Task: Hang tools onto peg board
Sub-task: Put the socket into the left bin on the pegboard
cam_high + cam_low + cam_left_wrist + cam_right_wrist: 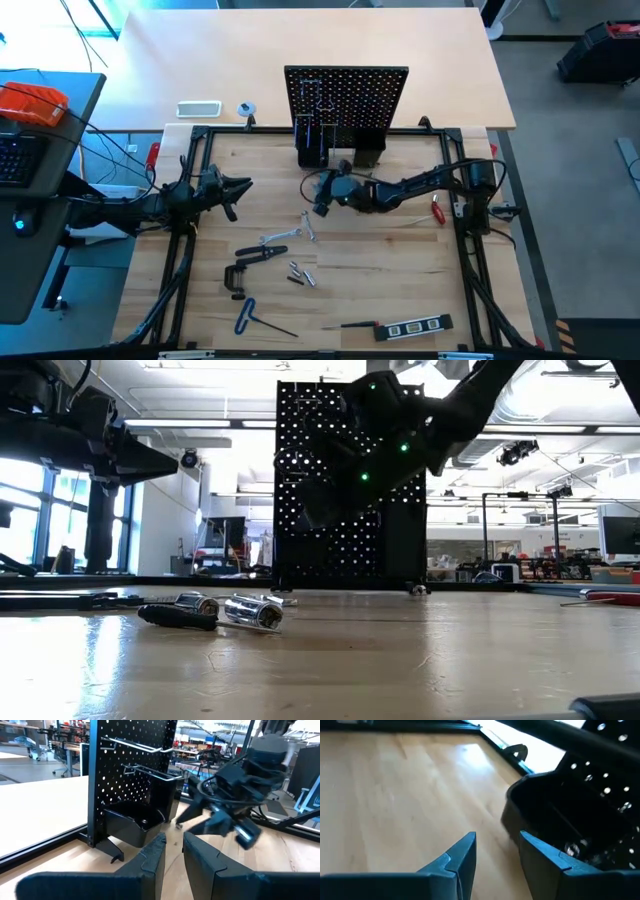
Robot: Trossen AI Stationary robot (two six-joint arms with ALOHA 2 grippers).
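The black peg board [346,98] stands upright at the table's far edge, with black holder boxes [327,146] at its base. Tools lie on the wood nearer the front: a silver wrench [284,236], black-handled pliers [260,253], a C-clamp [235,280], a blue-handled hex key [247,314] and a marked level [412,327]. My right gripper [497,840] hovers open and holding nothing just in front of a holder box [555,815], above the table. My left gripper [173,840] hangs at the table's left, level, its fingers a little apart with nothing between them.
Small silver sockets and a dark bit [225,610] lie mid-table. A thin screwdriver [356,325] lies beside the level, and a red-handled tool [438,210] lies at the right. Wire hooks [134,746] stick out of the board. A white tray [198,108] sits beyond the frame.
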